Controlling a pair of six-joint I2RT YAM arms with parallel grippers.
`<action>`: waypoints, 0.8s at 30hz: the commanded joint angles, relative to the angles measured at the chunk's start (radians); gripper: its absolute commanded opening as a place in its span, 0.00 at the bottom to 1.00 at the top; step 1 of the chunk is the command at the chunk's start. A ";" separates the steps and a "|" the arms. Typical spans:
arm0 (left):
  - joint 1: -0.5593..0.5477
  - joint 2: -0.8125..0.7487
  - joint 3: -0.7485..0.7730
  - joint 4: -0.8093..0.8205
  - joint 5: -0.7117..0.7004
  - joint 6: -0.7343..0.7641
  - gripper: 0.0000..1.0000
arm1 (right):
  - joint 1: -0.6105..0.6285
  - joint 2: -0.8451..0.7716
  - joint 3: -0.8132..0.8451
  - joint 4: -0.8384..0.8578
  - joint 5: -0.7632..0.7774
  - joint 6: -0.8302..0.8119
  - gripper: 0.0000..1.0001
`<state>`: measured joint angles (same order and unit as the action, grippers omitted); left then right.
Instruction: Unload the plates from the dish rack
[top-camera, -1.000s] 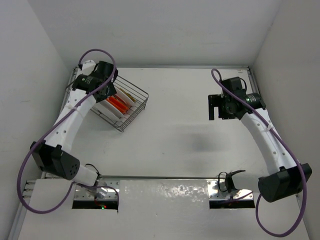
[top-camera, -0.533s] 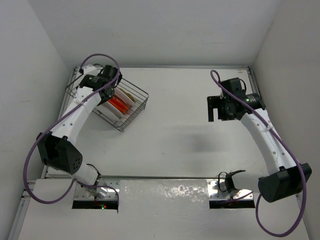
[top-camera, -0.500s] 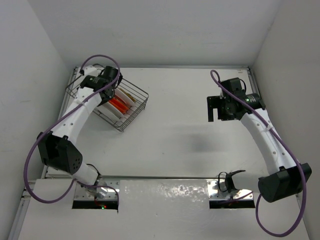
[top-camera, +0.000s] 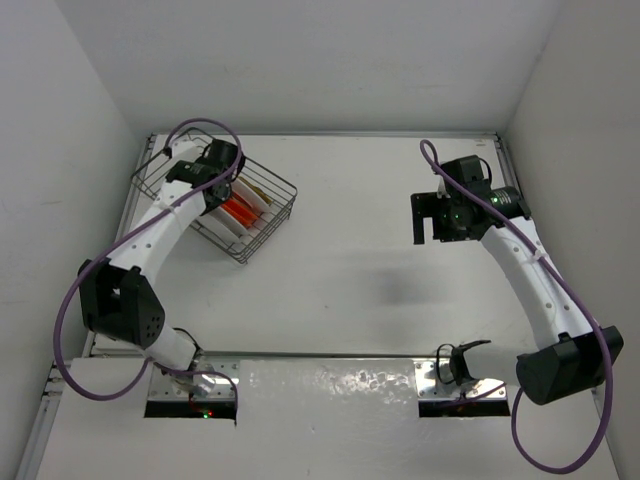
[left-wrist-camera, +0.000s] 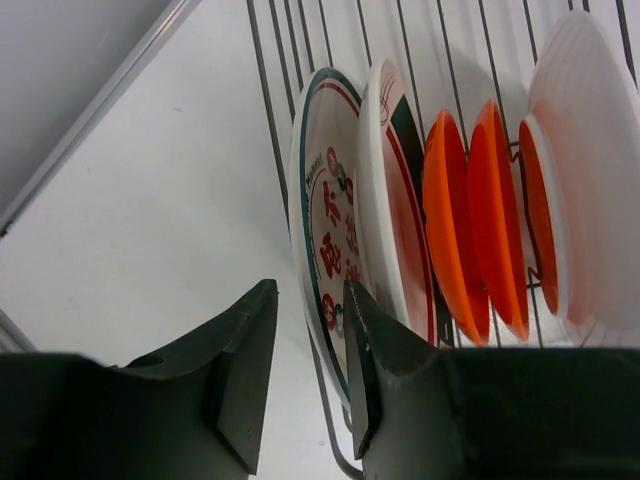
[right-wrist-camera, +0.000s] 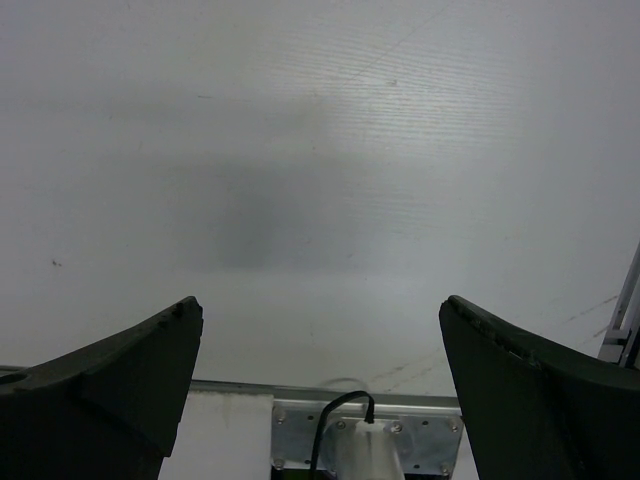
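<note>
The dish rack is set at the far left of the worktop. The plates are stood on edge in a row inside it. The left claw is held at the end of the row, its fingers nearly closed around the rim of the green-edged plate. Whether that plate is pinched cannot be told. The right claw is opened wide over the worktop, and nothing is held in it.
</note>
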<state>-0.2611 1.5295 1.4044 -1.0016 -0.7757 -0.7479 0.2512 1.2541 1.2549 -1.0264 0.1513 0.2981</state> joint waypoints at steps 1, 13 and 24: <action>0.017 -0.031 -0.021 0.040 0.007 -0.028 0.29 | 0.003 -0.001 0.028 0.019 -0.013 0.004 0.99; 0.029 -0.060 0.024 -0.022 -0.040 -0.068 0.00 | 0.003 0.013 0.034 0.032 -0.012 0.018 0.99; 0.029 -0.040 0.175 -0.087 -0.132 -0.039 0.00 | 0.003 0.031 0.034 0.048 -0.022 0.036 0.99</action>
<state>-0.2337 1.5288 1.5017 -1.1267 -0.8497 -0.7834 0.2512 1.2781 1.2552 -1.0164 0.1474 0.3168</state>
